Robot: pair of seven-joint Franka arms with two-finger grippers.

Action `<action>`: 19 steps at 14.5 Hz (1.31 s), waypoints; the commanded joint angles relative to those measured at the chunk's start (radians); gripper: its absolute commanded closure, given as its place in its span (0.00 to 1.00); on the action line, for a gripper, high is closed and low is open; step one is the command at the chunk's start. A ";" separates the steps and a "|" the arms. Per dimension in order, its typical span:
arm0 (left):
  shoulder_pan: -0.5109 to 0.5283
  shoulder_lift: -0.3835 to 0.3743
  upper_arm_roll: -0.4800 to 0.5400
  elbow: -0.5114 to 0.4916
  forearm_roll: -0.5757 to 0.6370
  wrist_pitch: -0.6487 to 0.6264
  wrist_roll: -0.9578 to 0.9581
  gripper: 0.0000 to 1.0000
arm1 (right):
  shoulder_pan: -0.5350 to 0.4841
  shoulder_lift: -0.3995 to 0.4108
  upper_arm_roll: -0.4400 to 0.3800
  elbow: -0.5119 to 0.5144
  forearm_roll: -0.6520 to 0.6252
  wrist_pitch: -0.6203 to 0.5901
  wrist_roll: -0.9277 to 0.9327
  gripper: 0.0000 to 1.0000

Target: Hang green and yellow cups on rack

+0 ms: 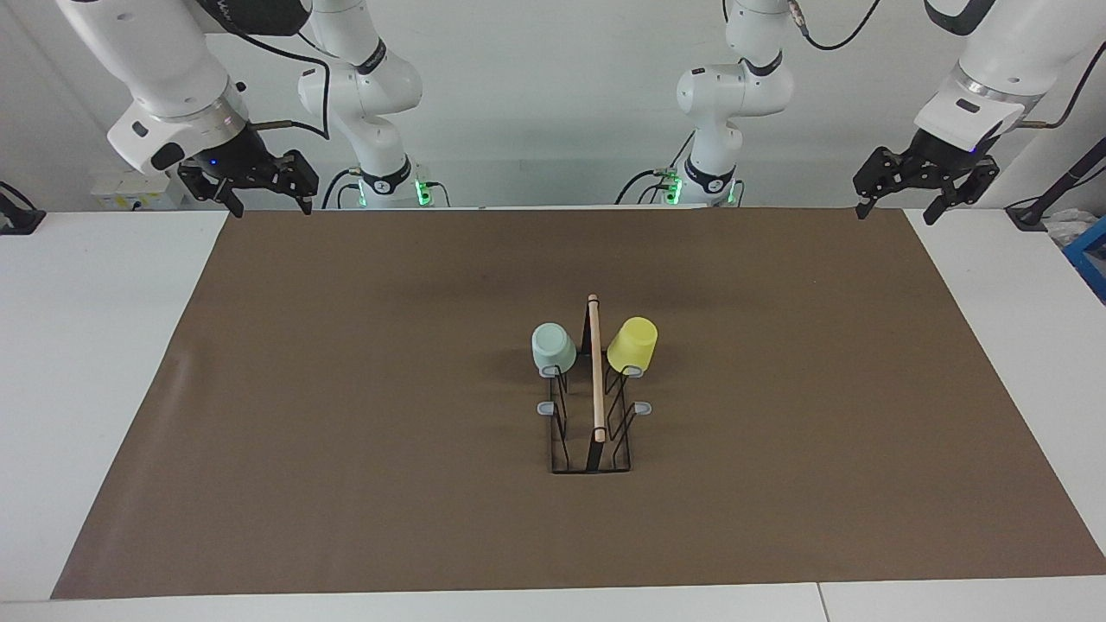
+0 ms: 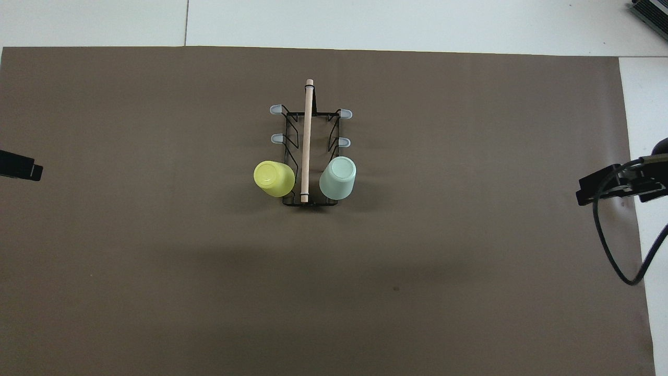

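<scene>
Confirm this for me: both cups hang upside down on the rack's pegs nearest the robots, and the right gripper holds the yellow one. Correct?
No. The right gripper is open and empty, over the mat's edge; the facing view shows it. The yellow cup and green cup do hang on the rack.

glossy white arms (image 1: 164, 69) with black cables, black fingers (image 1: 304, 204), green lights at the bases.
</scene>
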 commanded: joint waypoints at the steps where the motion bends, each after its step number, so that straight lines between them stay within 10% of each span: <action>1: -0.011 -0.024 0.009 -0.027 -0.012 -0.002 -0.008 0.00 | -0.007 -0.007 0.002 0.006 -0.011 0.007 -0.027 0.00; 19: -0.011 -0.024 0.009 -0.027 -0.012 -0.002 -0.008 0.00 | 0.007 0.005 -0.018 0.035 0.016 -0.012 -0.027 0.00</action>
